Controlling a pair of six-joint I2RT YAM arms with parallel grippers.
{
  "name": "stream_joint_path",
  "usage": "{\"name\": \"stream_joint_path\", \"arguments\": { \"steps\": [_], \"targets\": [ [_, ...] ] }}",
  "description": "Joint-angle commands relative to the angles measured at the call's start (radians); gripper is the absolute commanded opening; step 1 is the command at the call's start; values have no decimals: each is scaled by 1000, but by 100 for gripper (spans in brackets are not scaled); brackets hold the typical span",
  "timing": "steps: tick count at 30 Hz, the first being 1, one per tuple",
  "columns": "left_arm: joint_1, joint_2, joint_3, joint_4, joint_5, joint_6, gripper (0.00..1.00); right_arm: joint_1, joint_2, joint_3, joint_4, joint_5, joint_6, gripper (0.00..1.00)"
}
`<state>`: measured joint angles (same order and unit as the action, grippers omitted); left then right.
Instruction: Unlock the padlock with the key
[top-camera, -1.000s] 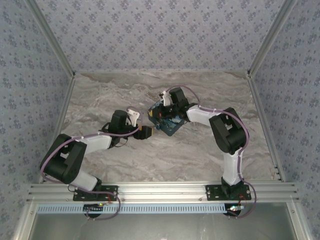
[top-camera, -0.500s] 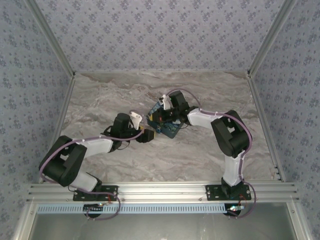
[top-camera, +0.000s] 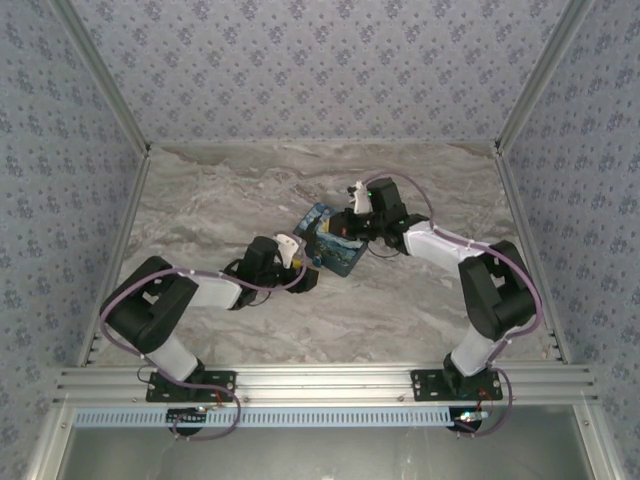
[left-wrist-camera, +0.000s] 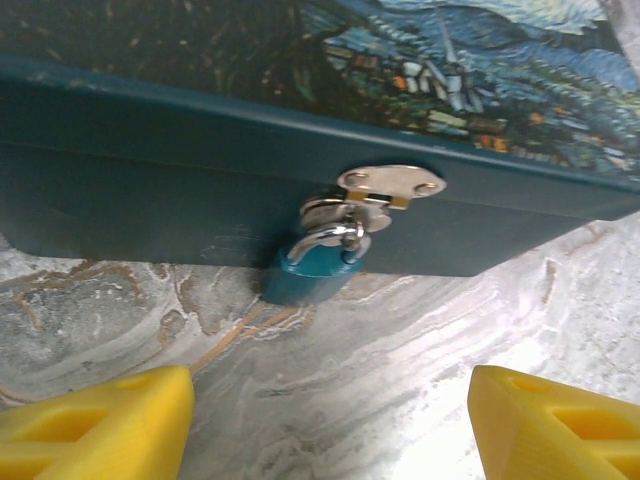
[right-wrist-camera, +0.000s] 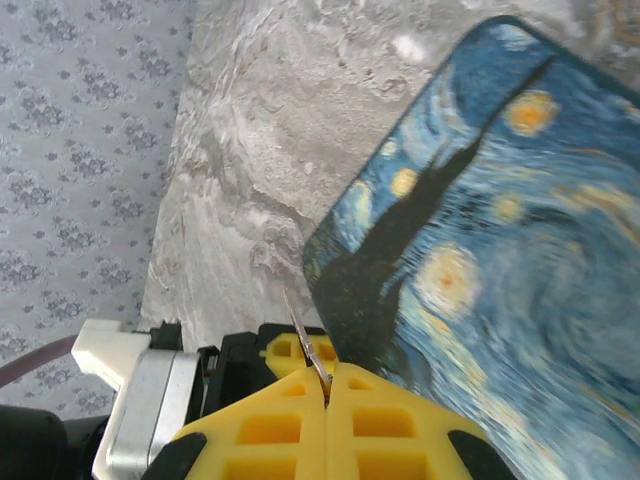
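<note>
The small blue padlock (left-wrist-camera: 312, 272) hangs by its metal shackle from the silver hasp (left-wrist-camera: 390, 184) on the dark front wall of the painted box (left-wrist-camera: 150, 170); its body rests on the marble. My left gripper (left-wrist-camera: 330, 430) is open a short way in front of it, yellow fingers (left-wrist-camera: 100, 425) spread to either side, nothing between them. My right gripper (right-wrist-camera: 328, 395) hovers over the box lid (right-wrist-camera: 480, 260), shut on the key (right-wrist-camera: 305, 345), a thin metal sliver sticking out past the fingertips. From above, the left gripper (top-camera: 305, 277) and right gripper (top-camera: 345, 233) flank the box (top-camera: 330, 250).
The box sits mid-table on grey marble (top-camera: 220, 200), with patterned walls on three sides. The left arm's wrist (right-wrist-camera: 140, 400) lies to the left of the box. Open marble stretches to the left and behind the box.
My left gripper has moved right, up to the box's front wall. The right arm has swung right and sits over the box, still shut on the key.
</note>
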<state>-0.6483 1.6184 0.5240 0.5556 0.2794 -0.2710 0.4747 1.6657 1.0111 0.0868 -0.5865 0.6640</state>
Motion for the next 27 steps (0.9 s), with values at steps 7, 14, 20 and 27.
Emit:
{"name": "stream_joint_path", "arguments": {
  "steps": [7,14,20,27],
  "targets": [
    [-1,71,36,72,-24,58,71,-21,-5,-40,26,11,16,0],
    [-2,119,67,96,-10,53,69,-13,47,-42,52,14,35,0],
    [-4,151,92,100,-2,53,67,-9,60,-61,11,30,30,0],
    [-13,185,102,107,-23,60,64,5,61,-92,-16,53,10,0]
  ]
}}
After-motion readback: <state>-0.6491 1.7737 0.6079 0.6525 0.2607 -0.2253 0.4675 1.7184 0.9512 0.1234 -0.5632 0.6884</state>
